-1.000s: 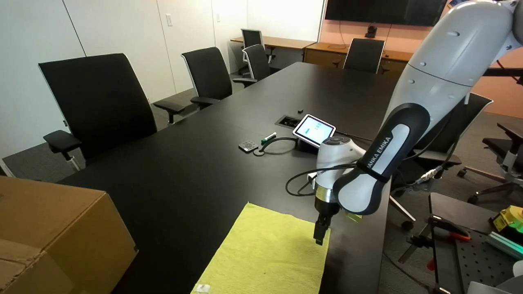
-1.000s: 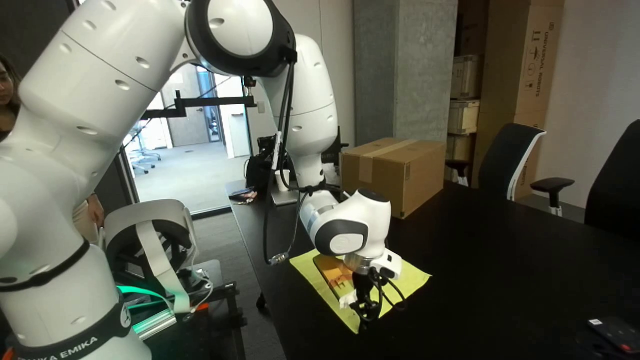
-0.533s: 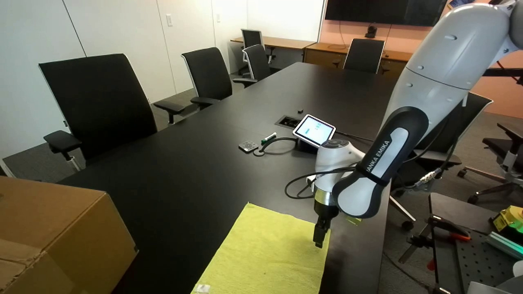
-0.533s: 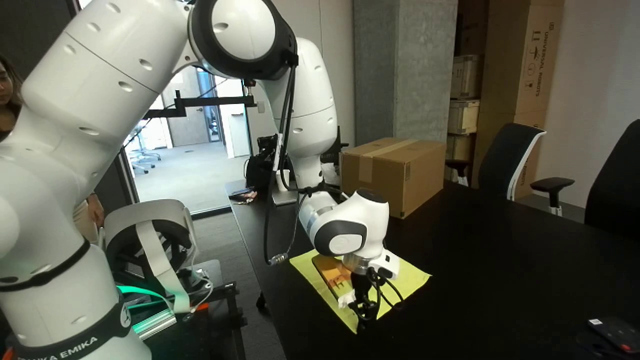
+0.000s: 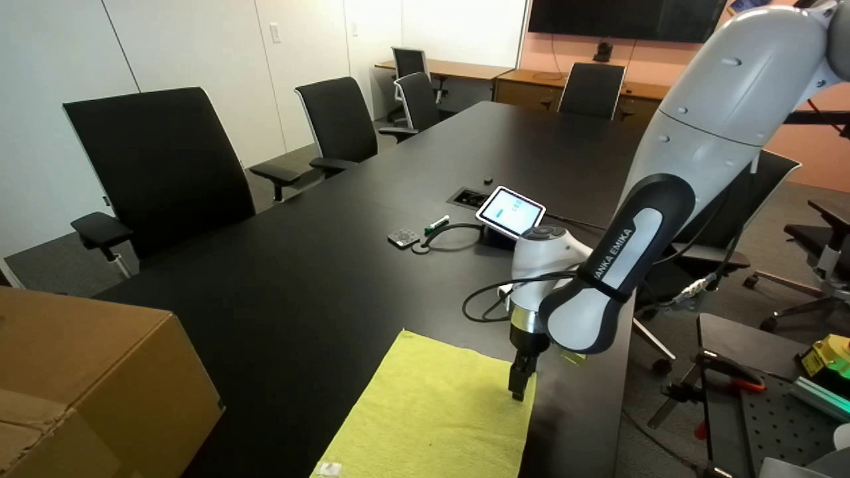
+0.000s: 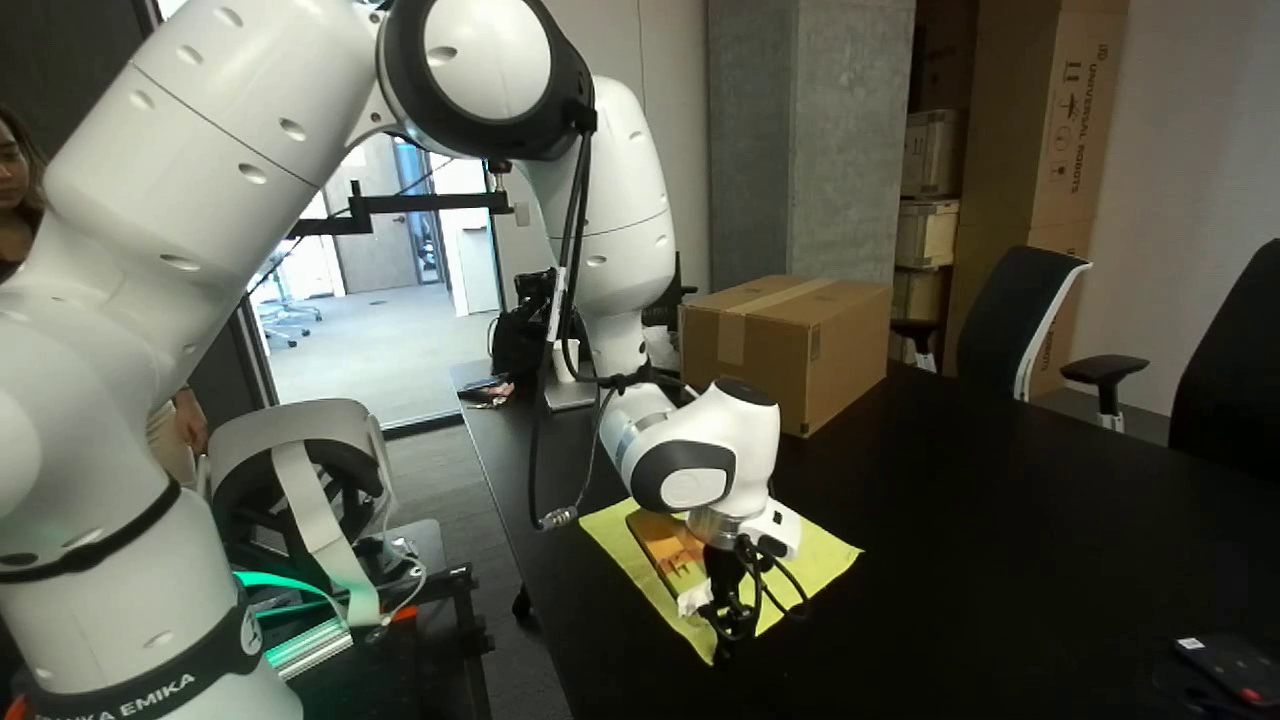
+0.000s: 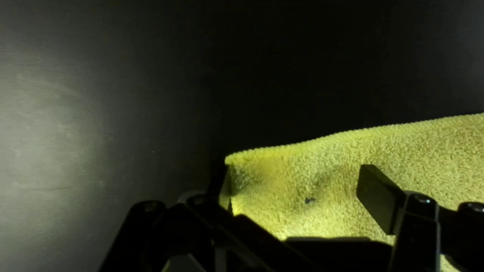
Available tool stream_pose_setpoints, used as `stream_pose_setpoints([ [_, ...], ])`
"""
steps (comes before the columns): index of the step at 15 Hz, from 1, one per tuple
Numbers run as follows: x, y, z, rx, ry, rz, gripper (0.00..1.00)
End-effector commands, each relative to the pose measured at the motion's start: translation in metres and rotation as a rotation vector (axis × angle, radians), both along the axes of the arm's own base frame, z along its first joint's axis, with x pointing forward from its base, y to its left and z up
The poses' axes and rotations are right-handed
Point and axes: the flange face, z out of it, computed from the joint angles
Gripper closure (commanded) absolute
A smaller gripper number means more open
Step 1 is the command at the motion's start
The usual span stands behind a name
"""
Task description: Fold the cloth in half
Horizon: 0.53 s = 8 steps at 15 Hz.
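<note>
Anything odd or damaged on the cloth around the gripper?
Yes, a small dark mark on the cloth, between the jaws of the open gripper. It stands out against the yellow fabric; stain, hole or debris, I can't tell.

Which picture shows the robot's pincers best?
The wrist view: close up, the gripper stands open, its fingers clearly apart at a corner of the cloth. Both exterior views show it smaller and dark, the gap between its fingers hard to make out.

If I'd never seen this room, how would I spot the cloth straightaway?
Find the long black table, then the brown cardboard box on it. Beside that box, the cloth lies spread flat. Its bright yellow-green colour sets it apart from both.
</note>
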Motion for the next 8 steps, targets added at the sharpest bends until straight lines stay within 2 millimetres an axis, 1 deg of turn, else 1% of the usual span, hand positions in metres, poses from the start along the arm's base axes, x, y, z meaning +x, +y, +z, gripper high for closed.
stream_pose_setpoints([
  [1, 0.008, 0.002, 0.002, -0.015, 0.000, -0.007, 0.45],
  [2, 0.008, 0.002, 0.004, -0.016, 0.000, -0.008, 0.52],
  [3, 0.009, 0.003, 0.005, -0.016, -0.001, -0.006, 0.62],
  [4, 0.010, 0.005, 0.008, -0.017, -0.002, -0.003, 0.62],
  [7, 0.012, 0.010, 0.019, -0.019, -0.007, 0.013, 0.68],
  [8, 0.012, 0.012, 0.022, -0.016, -0.008, 0.019, 0.67],
])
